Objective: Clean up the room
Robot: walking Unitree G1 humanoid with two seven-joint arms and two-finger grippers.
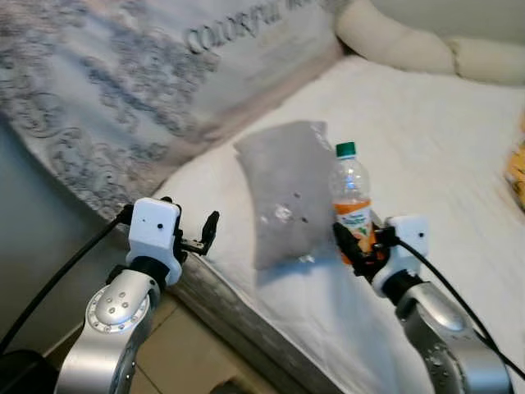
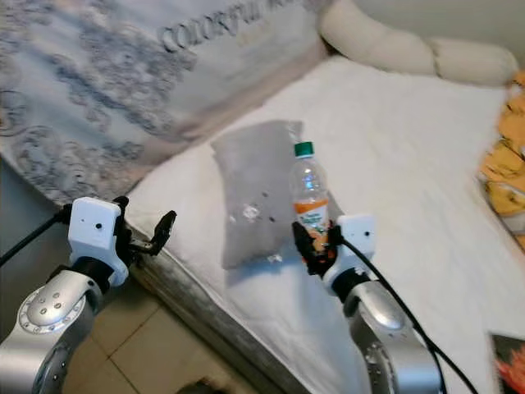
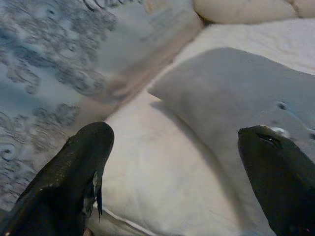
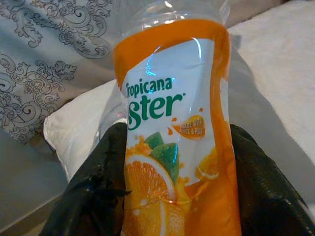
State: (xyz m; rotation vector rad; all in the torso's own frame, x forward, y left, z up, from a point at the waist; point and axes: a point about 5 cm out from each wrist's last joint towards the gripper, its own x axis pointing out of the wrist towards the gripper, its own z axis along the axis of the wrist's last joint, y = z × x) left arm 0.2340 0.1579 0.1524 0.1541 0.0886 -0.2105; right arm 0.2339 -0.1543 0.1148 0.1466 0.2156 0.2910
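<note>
A: Right hand (image 1: 359, 245): position and state?

B: Seen over the white bed (image 1: 426, 139), near its front edge. Its two black fingers (image 4: 93, 187) are pinched on the lower part of a Tropicana Twister bottle (image 1: 351, 201), one finger on each side of the orange label. The bottle is held upright, green cap (image 1: 345, 149) on top. The upper body is clear and looks mostly empty; orange colour is seen low down, though liquid and label cannot be told apart.

A: Left hand (image 1: 201, 236)?

B: Raised at the bed's left front corner, beside the mattress edge. Fingers are spread wide, nothing between them. In the left wrist view the two fingertips (image 3: 83, 162) are well apart, with bed sheet and a grey pillow (image 3: 236, 98) seen between them.

A: Pillow noted elsewhere?

B: Yes. The grey pillow is seen lying flat on the bed just behind and to the left of the bottle, with small pale marks on its cover.

A: Surroundings?

B: A grey-blue patterned bedspread (image 1: 107, 74) with scroll ornament and lettering is draped along the left side of the bed. A cream bolster (image 1: 394, 37) lies at the far end. Something yellow-orange (image 2: 504, 156) is recorded at the right edge of the bed; it is too blurred to name. Tiled floor (image 1: 189, 353) is visible below the left arm.
</note>
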